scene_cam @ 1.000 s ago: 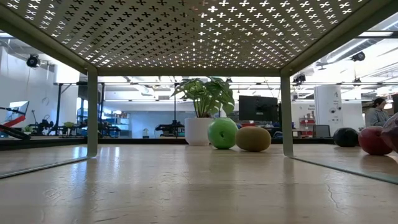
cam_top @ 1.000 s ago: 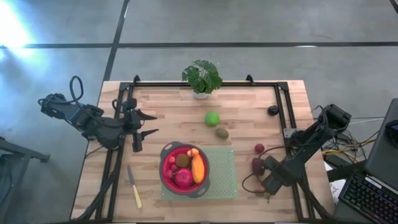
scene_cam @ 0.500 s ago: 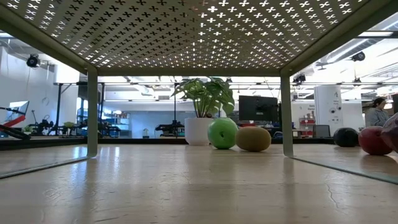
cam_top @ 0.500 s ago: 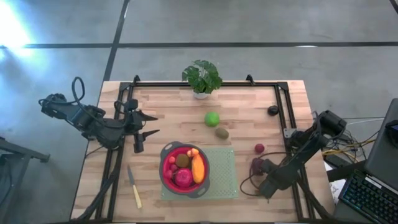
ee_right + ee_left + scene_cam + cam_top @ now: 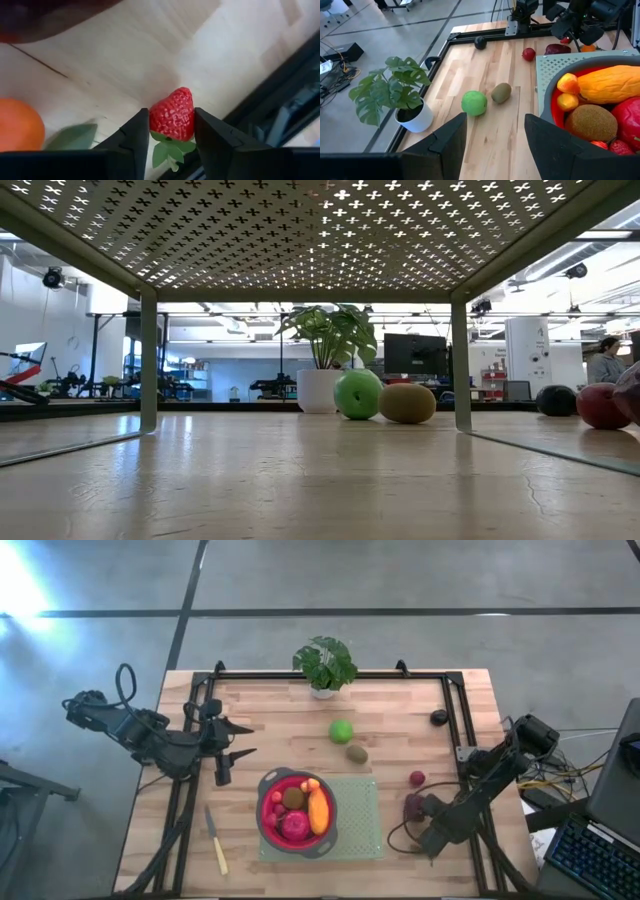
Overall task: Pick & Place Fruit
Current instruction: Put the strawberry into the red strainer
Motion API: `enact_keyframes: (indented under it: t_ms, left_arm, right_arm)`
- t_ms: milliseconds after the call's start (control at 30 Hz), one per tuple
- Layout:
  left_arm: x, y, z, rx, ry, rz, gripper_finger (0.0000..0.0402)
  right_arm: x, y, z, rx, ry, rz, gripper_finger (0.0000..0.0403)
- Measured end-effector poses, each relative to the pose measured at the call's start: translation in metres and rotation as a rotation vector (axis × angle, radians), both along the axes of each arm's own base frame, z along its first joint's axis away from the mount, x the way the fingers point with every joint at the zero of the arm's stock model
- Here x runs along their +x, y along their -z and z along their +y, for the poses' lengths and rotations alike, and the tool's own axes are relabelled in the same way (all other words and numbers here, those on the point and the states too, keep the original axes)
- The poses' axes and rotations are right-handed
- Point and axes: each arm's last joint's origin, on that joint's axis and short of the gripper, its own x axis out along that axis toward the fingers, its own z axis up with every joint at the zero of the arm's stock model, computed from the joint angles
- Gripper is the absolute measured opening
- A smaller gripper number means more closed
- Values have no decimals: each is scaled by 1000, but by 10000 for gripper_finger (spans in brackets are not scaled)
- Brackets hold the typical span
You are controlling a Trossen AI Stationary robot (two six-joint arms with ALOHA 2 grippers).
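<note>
Down by the table's near right edge, the right gripper [image 5: 171,131] has closed in; its two dark fingers [image 5: 131,145] now squeeze a small red toy strawberry [image 5: 172,116] between them; the left gripper [image 5: 492,145] waits, fingers apart.

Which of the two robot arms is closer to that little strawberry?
The right one. The right gripper has its fingers on either side of the strawberry near the table's right edge. The left gripper hangs over the table's left side, far from it.
</note>
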Motion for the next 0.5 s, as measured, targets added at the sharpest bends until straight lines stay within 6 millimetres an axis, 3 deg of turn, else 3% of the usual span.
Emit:
enact_keyframes:
  t_ms: [133, 267, 500]
  left_arm:
    - [0, 0, 0, 0, 0, 0, 204]
    - [0, 0, 0, 0, 0, 0, 204]
    - [0, 0, 0, 1, 0, 0, 204]
  right_arm:
    - [-4, -9, -5, -10, 0, 6, 114]
    - [-10, -21, -11, -11, 3, 5, 130]
    - [-22, -51, -27, 21, 0, -86, 128]
